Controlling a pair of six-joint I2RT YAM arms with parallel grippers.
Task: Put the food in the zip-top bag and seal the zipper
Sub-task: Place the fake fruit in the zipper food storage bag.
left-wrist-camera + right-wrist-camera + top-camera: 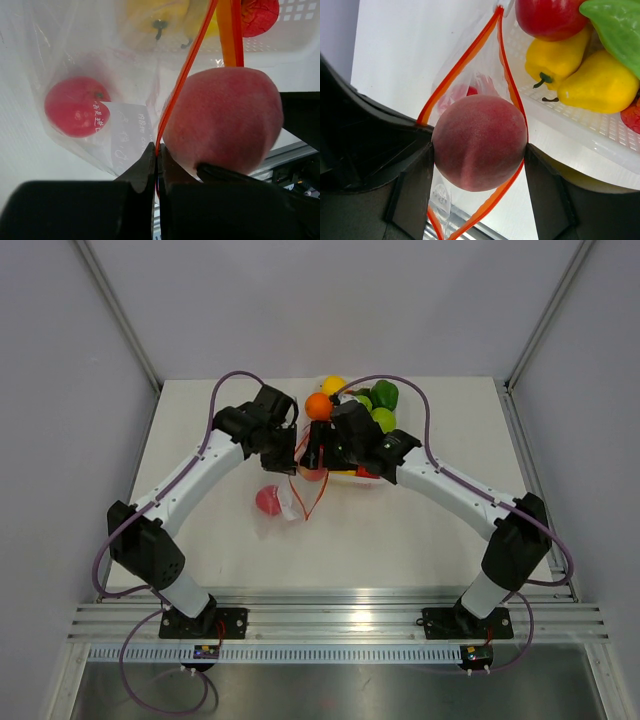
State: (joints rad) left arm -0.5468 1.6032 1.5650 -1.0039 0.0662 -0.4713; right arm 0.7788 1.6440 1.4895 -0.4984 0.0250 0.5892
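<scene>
Bagging the peach (479,140) — clamped in my right gripper (479,167), zipper (185,75) pinched in my left gripper (157,155) — I'd lower, then release.

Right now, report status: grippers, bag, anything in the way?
Left gripper shut on orange-red zipper strip of clear plastic bag. Right gripper holds pink round toy fruit at the open mouth. One glossy red fruit already inside. Nothing blocking.

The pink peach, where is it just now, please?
The pink peach is centre of the right wrist view, held by the right gripper between the zip-top bag's open zipper strips, left of the white tray.
</scene>
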